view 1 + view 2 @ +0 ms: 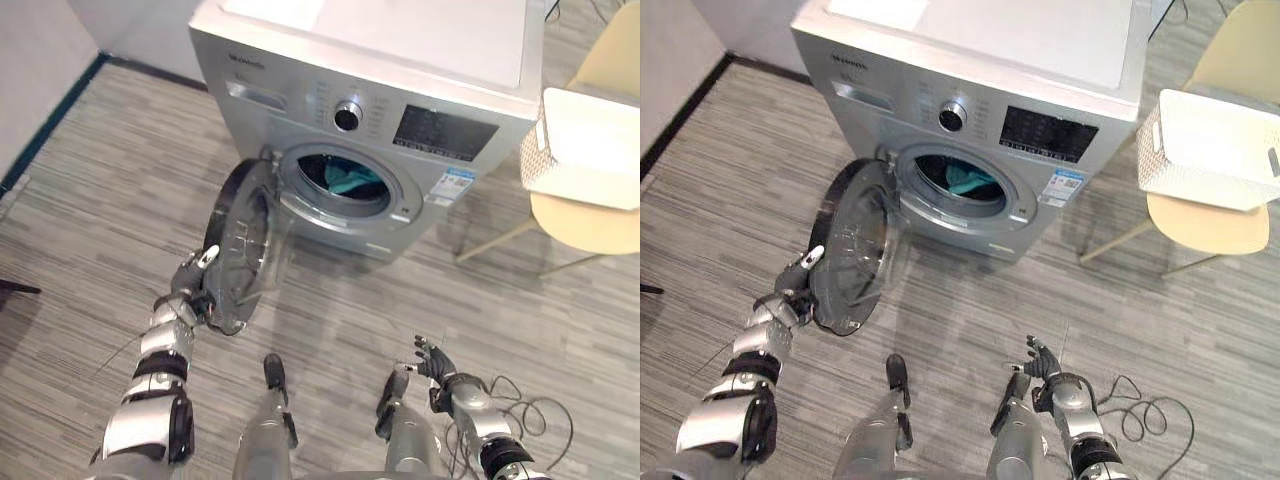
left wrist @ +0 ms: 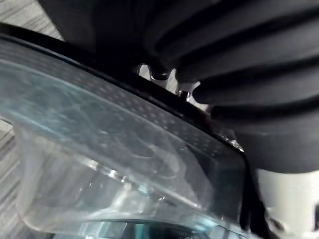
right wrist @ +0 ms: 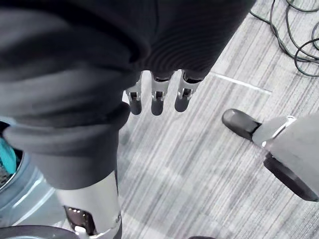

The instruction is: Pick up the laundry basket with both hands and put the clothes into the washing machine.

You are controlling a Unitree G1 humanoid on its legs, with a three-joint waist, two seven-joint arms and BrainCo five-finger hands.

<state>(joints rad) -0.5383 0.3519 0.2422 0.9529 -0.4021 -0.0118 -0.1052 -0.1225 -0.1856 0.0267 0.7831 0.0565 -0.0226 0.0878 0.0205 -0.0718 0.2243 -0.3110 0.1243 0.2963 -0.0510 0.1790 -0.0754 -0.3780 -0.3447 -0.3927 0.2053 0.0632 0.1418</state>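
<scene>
Glass door [image 1: 248,245] against left robot hand [image 1: 190,290], grip unclear; right robot hand [image 1: 437,362] low, relaxed.

We see the door [image 1: 245,250] of the washing machine [image 1: 400,60] swung wide to the left, so the round opening [image 1: 318,168] is free from the front and from the right. The door itself blocks the way from the left, and our left hand [image 1: 193,285] is right at its lower rim. Teal clothes [image 1: 350,180] fill part of the drum. The floor [image 1: 400,290] before the machine gives open room, and our right hand [image 1: 437,362] hangs over it. The chair [image 1: 585,225] with the white basket [image 1: 590,140] closes the far right.
</scene>
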